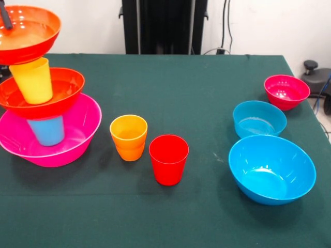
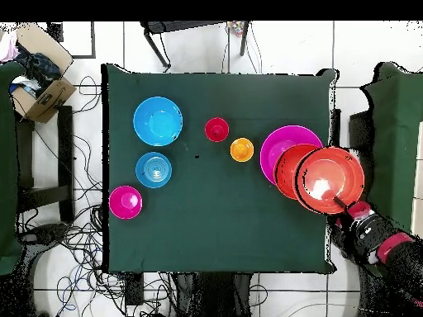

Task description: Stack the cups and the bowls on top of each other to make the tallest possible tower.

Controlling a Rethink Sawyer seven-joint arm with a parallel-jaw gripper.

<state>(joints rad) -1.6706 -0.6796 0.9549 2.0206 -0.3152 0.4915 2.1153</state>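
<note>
Tower (image 1: 39, 98) stands at the left edge of the green worktop (image 1: 196, 93) in the front view: pink bowl (image 1: 67, 139), blue cup (image 1: 47, 130), orange-red bowl (image 1: 62, 93), yellow cup (image 1: 33, 80), then a second orange-red bowl (image 1: 31, 31) on top. The arm (image 2: 384, 246) reaches in slanted from the robot's side, and its gripper (image 2: 340, 202) is at the top bowl's rim; whether it is apart or together, I cannot tell.

No readable txt, labels, brands or nos. anywhere in either view.
</note>
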